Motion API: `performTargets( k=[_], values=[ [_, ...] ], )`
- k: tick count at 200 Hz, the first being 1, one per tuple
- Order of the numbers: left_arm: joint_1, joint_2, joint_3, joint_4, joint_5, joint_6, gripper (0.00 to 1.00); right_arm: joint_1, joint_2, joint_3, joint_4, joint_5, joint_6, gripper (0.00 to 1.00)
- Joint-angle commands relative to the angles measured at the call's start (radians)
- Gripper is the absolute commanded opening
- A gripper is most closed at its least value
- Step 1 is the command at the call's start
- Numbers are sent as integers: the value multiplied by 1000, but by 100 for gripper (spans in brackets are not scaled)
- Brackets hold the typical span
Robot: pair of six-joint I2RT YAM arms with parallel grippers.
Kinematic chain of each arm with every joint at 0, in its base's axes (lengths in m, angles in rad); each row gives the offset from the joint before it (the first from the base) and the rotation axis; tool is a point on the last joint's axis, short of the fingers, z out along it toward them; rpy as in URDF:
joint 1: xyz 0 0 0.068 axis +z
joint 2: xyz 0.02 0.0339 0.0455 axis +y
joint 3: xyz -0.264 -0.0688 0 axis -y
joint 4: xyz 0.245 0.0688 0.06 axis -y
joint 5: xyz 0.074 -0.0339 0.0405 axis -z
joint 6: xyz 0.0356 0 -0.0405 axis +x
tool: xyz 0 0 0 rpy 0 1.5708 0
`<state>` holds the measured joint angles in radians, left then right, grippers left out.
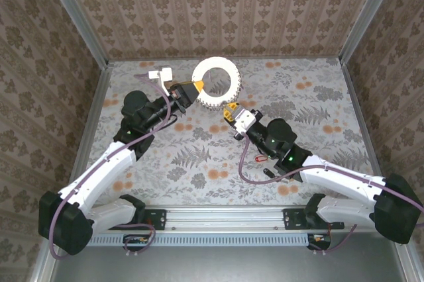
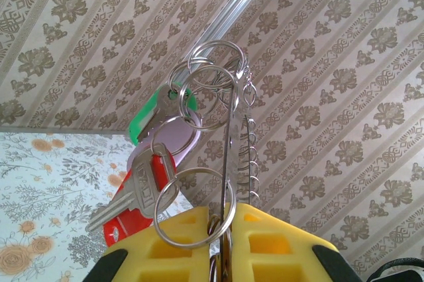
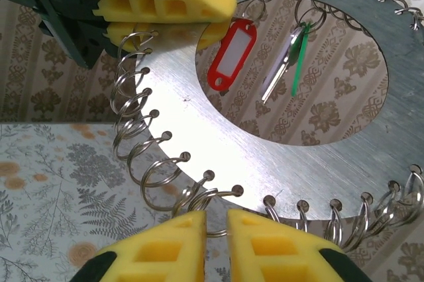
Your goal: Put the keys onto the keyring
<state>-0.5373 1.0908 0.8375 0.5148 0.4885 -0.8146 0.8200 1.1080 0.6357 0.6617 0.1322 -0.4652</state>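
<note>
The keyring (image 1: pixel 215 83) is a flat grey metal ring plate whose rim is lined with small split rings, held upright above the table's far middle. My left gripper (image 1: pixel 192 89) is shut on its left edge; in the left wrist view the gripper (image 2: pixel 225 229) pinches the plate (image 2: pixel 228 163) edge-on. A green-tagged key (image 2: pixel 149 120), a lilac tag (image 2: pixel 180 138) and a red-headed key (image 2: pixel 132 196) hang from it. My right gripper (image 3: pixel 216 219) sits at the plate's (image 3: pixel 218 143) lower rim, jaws narrowly apart, one small split ring (image 3: pixel 215 231) crossing the gap. A red tag (image 3: pixel 232 45) and a green key (image 3: pixel 291 57) hang inside the hole.
A red key (image 1: pixel 260 158) and a small black one (image 1: pixel 268 173) lie on the floral table (image 1: pixel 318 116) beside my right arm. Patterned walls close the back and both sides. My left gripper's yellow fingers (image 3: pixel 165 4) sit close above my right gripper.
</note>
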Motion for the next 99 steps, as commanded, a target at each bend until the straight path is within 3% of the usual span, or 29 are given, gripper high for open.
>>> performTargets(
  k=[1,31,81,99],
  values=[
    [-6,-31,34,45,-9,19,0,-3,7,32,22,-20,23,22],
    [-7,-35,33,44,-11,20,0,-3,17,34,28,-12,22,28],
    [-9,-35,34,42,-11,20,0,-3,30,33,73,39,19,27],
    [-9,-35,34,43,-12,20,0,-3,34,35,82,47,23,22]
  ],
)
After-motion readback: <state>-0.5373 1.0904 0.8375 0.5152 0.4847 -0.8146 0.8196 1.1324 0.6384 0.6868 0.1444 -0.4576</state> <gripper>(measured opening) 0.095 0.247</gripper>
